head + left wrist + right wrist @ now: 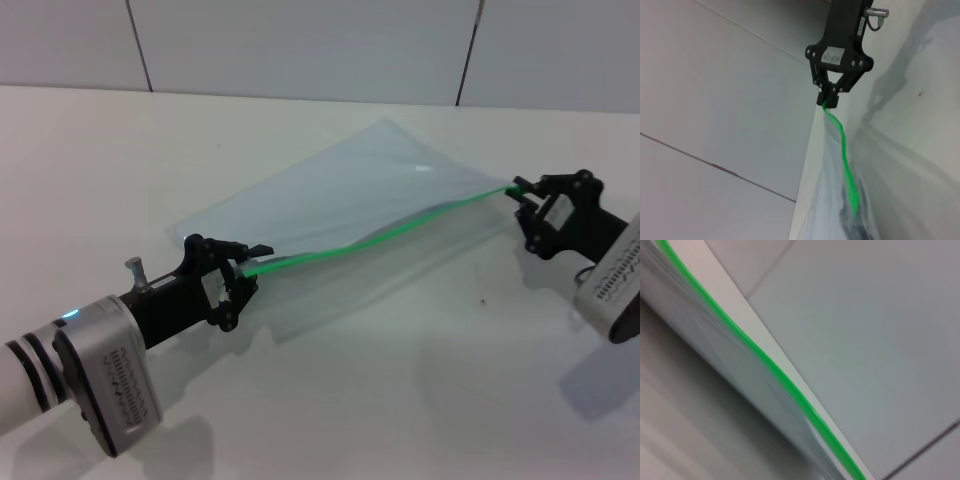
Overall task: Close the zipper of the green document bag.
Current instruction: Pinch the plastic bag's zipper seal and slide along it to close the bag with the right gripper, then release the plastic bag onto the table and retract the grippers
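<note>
Table (pixel 80 180): white, bearing all items. Green document bag (pixel 340 190): translucent pouch, far edge resting on the table, near edge lifted taut between both arms. Zipper (pixel 400 228): long axis spans gripper to gripper, left-near to right-far. Left gripper (pixel 243 272): pinched on the zipper's near end. Right gripper (pixel 524 196): clamped on its far end. Slider: not discernible.
</note>
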`<state>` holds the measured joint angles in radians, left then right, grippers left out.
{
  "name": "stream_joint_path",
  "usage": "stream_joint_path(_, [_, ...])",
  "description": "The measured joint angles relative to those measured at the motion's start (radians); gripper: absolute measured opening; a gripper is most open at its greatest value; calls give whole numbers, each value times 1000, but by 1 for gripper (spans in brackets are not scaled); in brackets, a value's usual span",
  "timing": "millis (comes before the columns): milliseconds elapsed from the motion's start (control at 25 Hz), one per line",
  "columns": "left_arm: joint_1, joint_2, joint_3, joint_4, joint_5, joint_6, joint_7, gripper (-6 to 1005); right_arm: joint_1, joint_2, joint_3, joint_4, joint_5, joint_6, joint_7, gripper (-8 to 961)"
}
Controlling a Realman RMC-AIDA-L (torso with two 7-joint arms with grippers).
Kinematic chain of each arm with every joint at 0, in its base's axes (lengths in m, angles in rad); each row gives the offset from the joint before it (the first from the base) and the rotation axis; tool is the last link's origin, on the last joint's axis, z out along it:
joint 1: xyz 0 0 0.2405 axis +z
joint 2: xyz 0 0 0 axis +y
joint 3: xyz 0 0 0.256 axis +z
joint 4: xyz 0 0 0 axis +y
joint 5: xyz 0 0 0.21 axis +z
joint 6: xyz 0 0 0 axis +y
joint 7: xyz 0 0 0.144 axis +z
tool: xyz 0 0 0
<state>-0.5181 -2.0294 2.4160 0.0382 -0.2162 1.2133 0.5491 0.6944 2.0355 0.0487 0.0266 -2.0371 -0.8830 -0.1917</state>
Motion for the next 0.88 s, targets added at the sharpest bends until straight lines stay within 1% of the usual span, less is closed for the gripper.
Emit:
stream_joint_path(240, [2, 0, 0, 0, 0, 0, 0, 54, -21, 0, 41, -29, 0, 3, 0, 115])
stream_joint_path(400, [4, 0, -3, 1, -3, 0, 0, 54, -28, 0, 49, -31, 0, 3, 0, 116])
stream_joint_path(480, [4, -1, -7, 3, -7, 0, 0, 54, -30, 2, 71, -29, 7, 4, 0, 117])
stream_joint_path(600, [5, -2, -15, 7, -21, 0, -4, 54, -42, 5, 140, -22, 65, -2, 0, 118])
stream_joint_path(680, [7, -3, -18, 8, -53, 9, -9, 68, -60, 7, 170, -11, 130, -27, -6, 119])
stream_joint_path(760, [14, -3, -18, 9, -109, 43, -19, 81, -90, 6, 179, 14, 202, -98, -37, 120])
stream_joint_path(880, [29, -2, -18, 9, -214, 139, -74, 102, -145, 6, 185, 58, 283, -248, -90, 257])
